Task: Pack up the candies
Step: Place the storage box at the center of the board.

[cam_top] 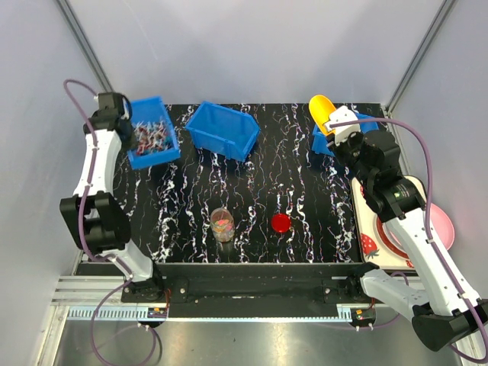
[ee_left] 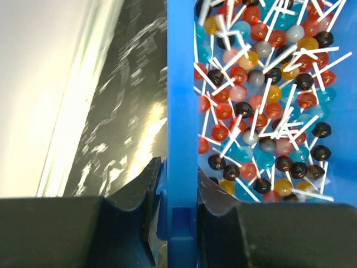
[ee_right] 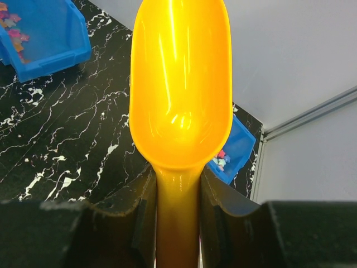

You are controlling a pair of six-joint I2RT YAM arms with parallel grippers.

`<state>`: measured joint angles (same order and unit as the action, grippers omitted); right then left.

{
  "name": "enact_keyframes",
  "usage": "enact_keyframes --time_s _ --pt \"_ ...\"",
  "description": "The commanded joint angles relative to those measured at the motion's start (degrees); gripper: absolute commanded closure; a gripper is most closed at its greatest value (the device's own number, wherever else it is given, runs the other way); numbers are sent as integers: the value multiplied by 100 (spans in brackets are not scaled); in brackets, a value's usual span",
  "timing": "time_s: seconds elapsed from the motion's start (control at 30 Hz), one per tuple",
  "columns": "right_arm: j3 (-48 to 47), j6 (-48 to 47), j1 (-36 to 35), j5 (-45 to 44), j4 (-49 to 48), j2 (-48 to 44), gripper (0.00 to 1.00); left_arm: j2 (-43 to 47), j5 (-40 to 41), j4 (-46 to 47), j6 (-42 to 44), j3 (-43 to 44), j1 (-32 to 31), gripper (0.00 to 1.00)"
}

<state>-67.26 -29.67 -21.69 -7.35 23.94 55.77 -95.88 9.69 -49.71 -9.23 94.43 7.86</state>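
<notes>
Along the far edge of the mat (cam_top: 191, 198) stand three bins: the left bin (cam_top: 156, 158) with lollipops (cam_top: 151, 137) in it, the middle bin (cam_top: 223, 130), and the right bin (cam_top: 319, 142) in the far right corner. A jar (cam_top: 223, 224) sits front centre, with a lid (cam_top: 280, 223) near it on the right. A plate (cam_top: 444, 229) lies beyond the mat's right edge. The scoop (cam_top: 322, 113) hangs above the right bin.

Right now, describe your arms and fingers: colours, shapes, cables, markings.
Both arms match. The left arm and right arm have smooth white link shells joined by bulky black joints and black bases. A thin purple cable loops alongside each one. The left fingers and right fingers are matte black, wedge-shaped. No markings are legible.
</notes>
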Motion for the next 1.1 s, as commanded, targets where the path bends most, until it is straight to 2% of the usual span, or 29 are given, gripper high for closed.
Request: enact_keyframes --time_s 0.0,0.07,0.33,0.5,0.7,1.03,1.07 --pt "-261 93 25 111 -92 -163 100 780 41 1437 -403 -784 330 100" --pt "-261 93 25 120 -92 -189 100 842 -37 1736 -500 -1284 435 100" --pt "-243 102 25 138 -57 -224 100 631 -73 2316 -1071 -2313 480 100" --pt "-217 84 25 146 -57 -242 100 702 6 2659 -1239 -2745 471 100" --pt "-234 93 25 199 -57 -207 100 413 -327 2712 -1458 -3044 471 100" --pt "-234 93 25 182 -39 -233 100 60 -785 2572 -1441 -3010 164 78" --pt "-243 84 25 173 -39 -216 100 78 -802 2555 -1423 -3001 146 71"
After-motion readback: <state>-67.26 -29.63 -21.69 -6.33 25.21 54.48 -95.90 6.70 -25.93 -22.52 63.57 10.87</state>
